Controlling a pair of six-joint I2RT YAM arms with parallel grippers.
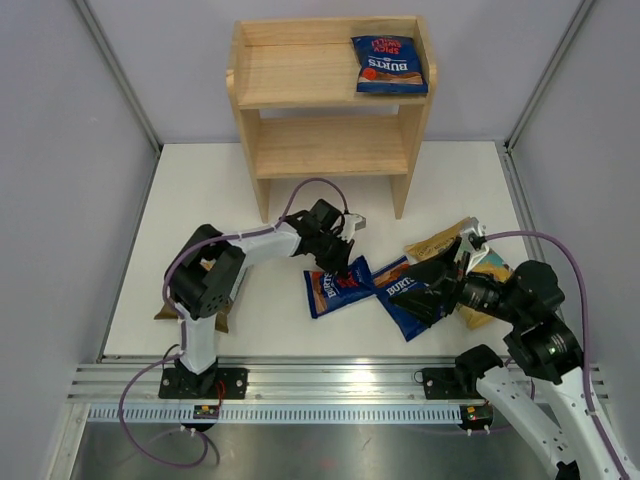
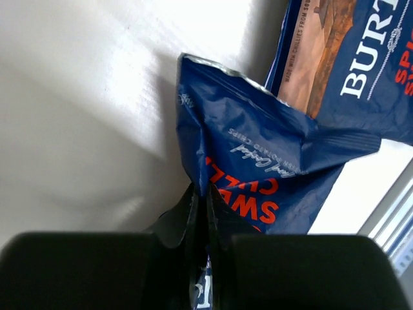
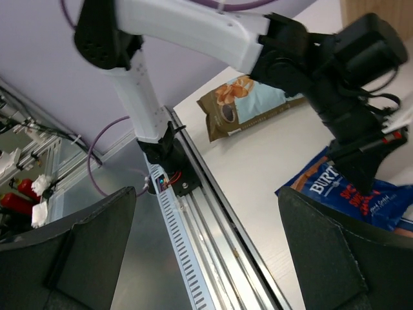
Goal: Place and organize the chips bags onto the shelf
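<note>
Blue chips bag (image 2: pixel 258 168) edge in left jaws, white table (image 2: pixel 84 116) alongside

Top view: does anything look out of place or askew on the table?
A brown and pale blue bag lies alone, tucked beside the left arm, apart from the other bags and mostly hidden under it from above. Nothing else stands out.
</note>
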